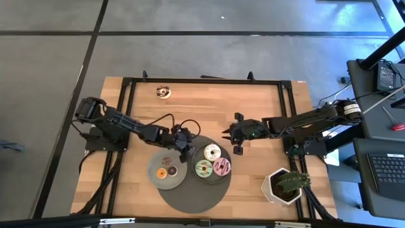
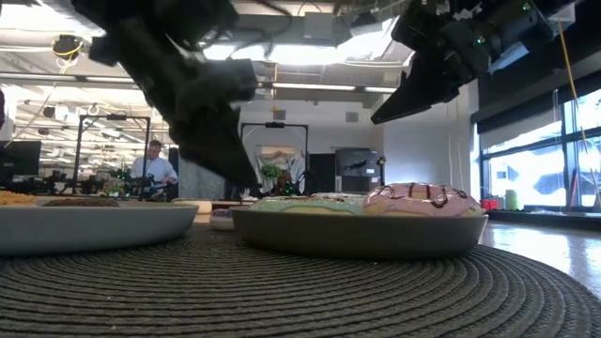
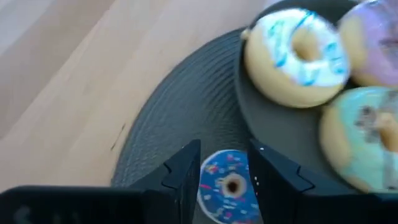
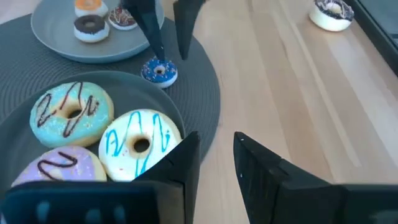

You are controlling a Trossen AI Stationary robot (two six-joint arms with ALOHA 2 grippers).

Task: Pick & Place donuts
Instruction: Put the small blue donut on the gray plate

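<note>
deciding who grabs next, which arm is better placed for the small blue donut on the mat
Left. The left pincer hangs open right over the small blue donut, a finger on each side, on the mat between the two plates. The right pincer is open too, but off the mat over bare wood.

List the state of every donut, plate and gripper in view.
left gripper: open, straddling the blue donut on the mat
right gripper: open, empty
right plate: holds three large donuts
left plate: holds three small donuts
far donut: alone on the table
</note>
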